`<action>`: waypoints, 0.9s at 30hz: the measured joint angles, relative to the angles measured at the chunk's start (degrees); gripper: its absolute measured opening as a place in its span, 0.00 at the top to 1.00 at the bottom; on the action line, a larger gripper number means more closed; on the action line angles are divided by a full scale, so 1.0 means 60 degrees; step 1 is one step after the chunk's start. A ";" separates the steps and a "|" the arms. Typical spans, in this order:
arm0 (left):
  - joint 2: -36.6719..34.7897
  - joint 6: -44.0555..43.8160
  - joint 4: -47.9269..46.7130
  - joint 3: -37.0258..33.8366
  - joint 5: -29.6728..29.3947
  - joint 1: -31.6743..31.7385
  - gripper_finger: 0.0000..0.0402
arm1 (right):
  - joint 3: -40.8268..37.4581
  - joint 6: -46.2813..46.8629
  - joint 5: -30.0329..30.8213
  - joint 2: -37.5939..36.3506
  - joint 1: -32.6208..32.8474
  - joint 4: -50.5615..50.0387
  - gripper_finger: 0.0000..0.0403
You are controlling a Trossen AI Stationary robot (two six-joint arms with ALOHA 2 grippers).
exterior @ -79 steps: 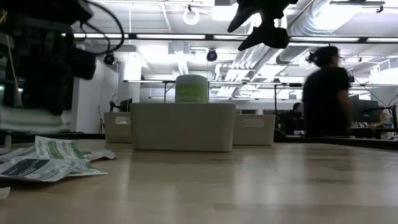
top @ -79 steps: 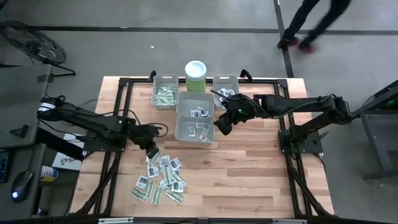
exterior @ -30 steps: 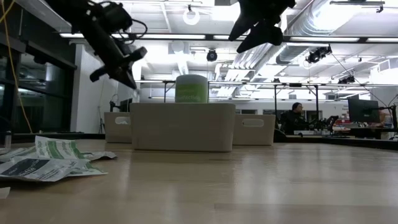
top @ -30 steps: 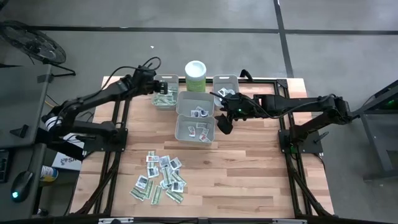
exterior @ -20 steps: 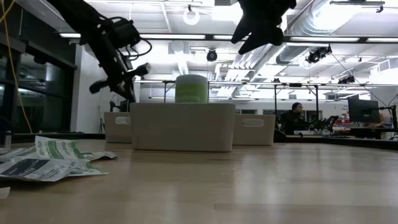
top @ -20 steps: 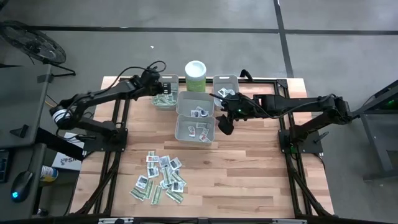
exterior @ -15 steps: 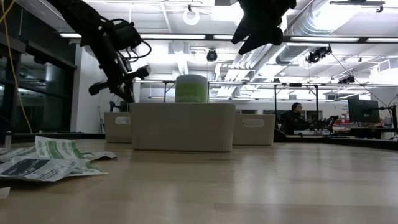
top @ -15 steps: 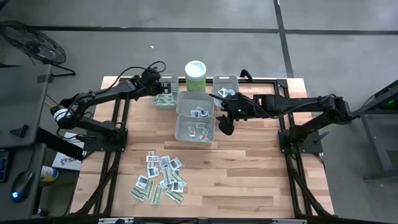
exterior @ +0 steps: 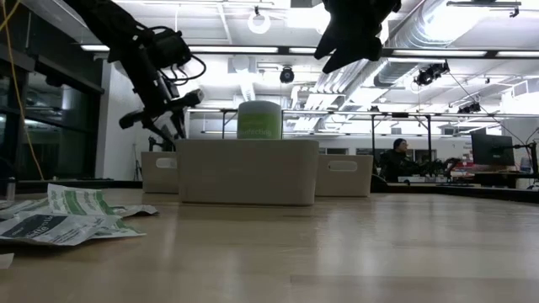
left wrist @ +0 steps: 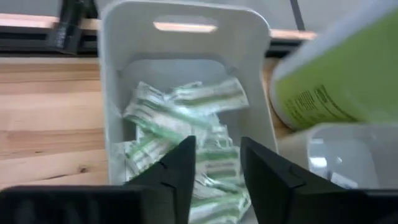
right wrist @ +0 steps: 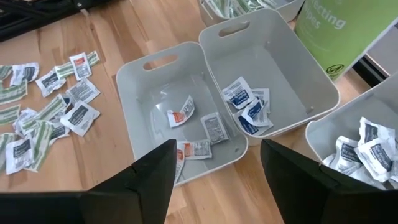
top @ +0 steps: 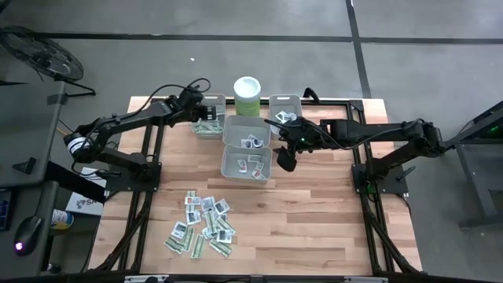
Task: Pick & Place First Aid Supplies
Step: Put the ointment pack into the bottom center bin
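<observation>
The left gripper (left wrist: 214, 163) is hovering open and empty over the far-left bin (top: 209, 116) of green-white strip packets (left wrist: 186, 118). The right gripper (right wrist: 216, 165) is waiting open just to the right of the two middle bins (right wrist: 273, 62). The loose packets (top: 203, 226) near the front look light, thin and limp, so pinching one at an exposed edge seems best.

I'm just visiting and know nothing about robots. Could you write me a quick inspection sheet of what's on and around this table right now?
Surface: wooden table, bare toward the right.
Job's things: loose packets heaped near the front left; green-white strips in the far-left bin; small white packets in the other bins.
Clutter: green canister behind the bins.
Grippers: left gripper open above the strip bin, empty; right gripper open just to the right of the middle bins, empty.
Cables: black cable looped along the left arm.
Surroundings: a person seated far off.
</observation>
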 joint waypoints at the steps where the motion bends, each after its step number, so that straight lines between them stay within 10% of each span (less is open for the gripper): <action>1: -0.0031 0.0166 -0.0004 0.0000 0.0182 0.0000 0.67 | 0.0000 0.0000 -0.0050 0.0000 0.0000 0.0000 0.44; 14: -0.2300 0.1855 -0.1591 0.0009 0.0748 -0.0654 0.62 | 0.0004 0.0070 -0.0842 0.0111 0.0011 0.1473 0.47; 27: -0.4363 0.1062 -0.4140 -0.0031 -0.0801 -0.4181 0.62 | 0.0091 0.0072 -0.1097 0.1489 0.0875 0.4664 0.57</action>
